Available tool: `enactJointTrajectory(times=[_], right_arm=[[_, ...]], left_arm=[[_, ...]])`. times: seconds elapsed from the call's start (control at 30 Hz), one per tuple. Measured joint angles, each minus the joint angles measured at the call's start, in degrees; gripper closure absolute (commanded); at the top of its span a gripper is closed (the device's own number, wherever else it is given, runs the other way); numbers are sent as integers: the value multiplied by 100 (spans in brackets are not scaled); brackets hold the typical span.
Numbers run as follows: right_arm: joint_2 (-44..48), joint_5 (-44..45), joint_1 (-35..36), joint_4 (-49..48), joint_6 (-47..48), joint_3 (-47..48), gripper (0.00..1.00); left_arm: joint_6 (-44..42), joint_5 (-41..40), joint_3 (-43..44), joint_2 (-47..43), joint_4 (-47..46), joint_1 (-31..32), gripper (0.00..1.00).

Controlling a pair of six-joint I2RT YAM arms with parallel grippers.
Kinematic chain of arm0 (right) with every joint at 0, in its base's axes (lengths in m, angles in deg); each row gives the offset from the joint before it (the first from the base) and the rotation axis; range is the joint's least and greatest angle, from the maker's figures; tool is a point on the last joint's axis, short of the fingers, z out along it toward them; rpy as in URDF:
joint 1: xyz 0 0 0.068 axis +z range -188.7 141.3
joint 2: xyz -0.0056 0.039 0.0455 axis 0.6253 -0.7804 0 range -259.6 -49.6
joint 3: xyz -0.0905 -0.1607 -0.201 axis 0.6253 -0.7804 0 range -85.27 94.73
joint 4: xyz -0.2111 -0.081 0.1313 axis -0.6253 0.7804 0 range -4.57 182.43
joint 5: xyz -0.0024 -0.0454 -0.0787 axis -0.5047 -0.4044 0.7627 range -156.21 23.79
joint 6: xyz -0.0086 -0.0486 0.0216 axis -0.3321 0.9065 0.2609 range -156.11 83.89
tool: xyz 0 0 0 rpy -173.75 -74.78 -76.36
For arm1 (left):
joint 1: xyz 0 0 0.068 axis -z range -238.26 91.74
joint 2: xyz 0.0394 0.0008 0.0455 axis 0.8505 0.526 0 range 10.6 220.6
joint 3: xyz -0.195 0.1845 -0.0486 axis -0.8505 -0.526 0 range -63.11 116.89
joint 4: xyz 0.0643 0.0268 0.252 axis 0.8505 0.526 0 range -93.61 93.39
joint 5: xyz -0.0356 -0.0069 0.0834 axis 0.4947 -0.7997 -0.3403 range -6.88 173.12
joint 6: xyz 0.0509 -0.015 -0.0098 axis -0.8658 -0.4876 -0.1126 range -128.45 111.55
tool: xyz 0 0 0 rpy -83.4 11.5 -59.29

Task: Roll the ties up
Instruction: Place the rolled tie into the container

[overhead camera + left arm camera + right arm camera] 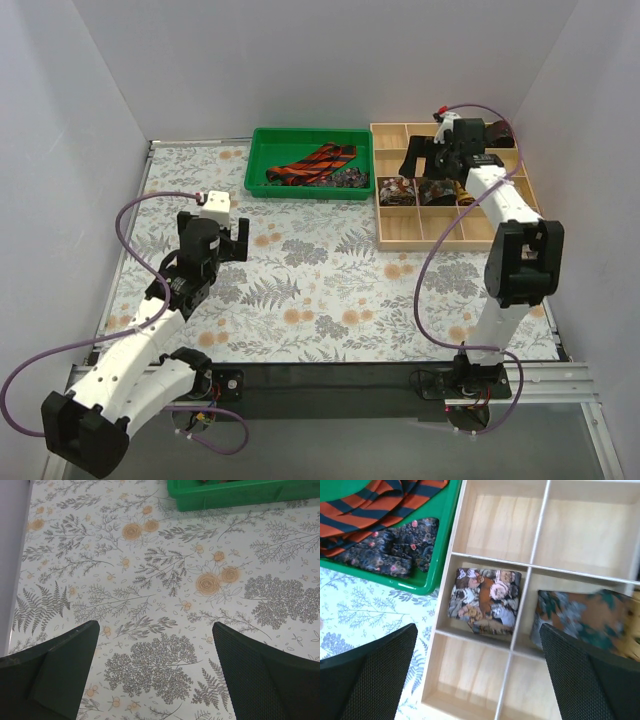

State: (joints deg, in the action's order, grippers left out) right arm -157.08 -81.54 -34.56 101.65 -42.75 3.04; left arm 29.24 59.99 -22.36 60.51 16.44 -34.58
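Note:
A red-black striped tie (318, 162) and a dark mottled tie (347, 178) lie loose in the green tray (262, 150). They also show in the right wrist view, the striped tie (370, 510) above the dark tie (395, 545). Three rolled ties sit in the middle row of the wooden box (450, 228): one with brown and grey print (485, 600) in the left compartment, one brown and teal (580, 617) in the compartment to its right, and a yellow one right of that. My right gripper (477, 630) hovers open and empty above them. My left gripper (155, 630) is open and empty over the floral covering.
The wooden box has several compartments; those in the near row (470, 675) hold nothing, and the far row's right one holds a dark rolled tie. The green tray's corner (240, 492) lies ahead of the left gripper. Purple cables (135, 215) loop beside both arms. White walls enclose the table.

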Motion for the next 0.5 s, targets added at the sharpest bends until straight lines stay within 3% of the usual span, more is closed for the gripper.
enactJointTrajectory(times=[0.3, 0.5], right_arm=[[3252, 1071, -7, 527, 85, -1016, 2], [5772, 1650, -7, 671, 87, -1860, 1]], left_arm=[[22, -114, 85, -654, 37, 0, 8], [-20, -214, 804, -1139, 490, 0, 7]])
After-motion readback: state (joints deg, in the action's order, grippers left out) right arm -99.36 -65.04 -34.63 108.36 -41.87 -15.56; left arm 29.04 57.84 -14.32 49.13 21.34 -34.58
